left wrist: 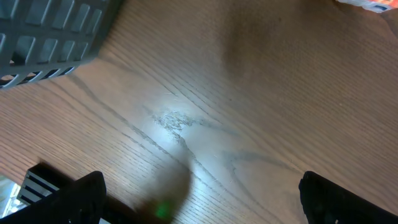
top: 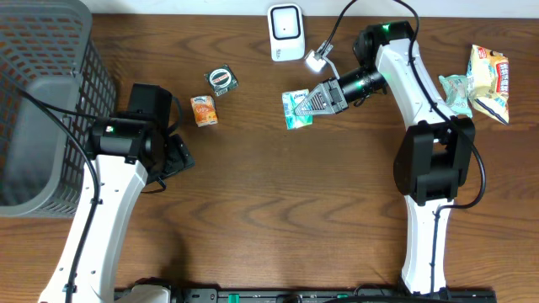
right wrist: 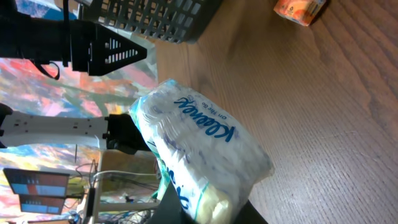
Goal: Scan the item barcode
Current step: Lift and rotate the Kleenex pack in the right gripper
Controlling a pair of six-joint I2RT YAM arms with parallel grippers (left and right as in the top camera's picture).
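Tissue pack (right wrist: 199,152) with "Kleenex" lettering

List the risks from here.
The right gripper pinches the soft tissue pack at one end; it may sag or slip. No barcode shows in any view, so it may face away from the scanner. The wrist camera on the right arm could snag.

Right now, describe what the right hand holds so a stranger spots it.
On the brown wooden table, look just below the white barcode scanner in the overhead view. The right hand grips a soft white-and-teal tissue pack printed Kleenex; the neighbouring small carton is orange.
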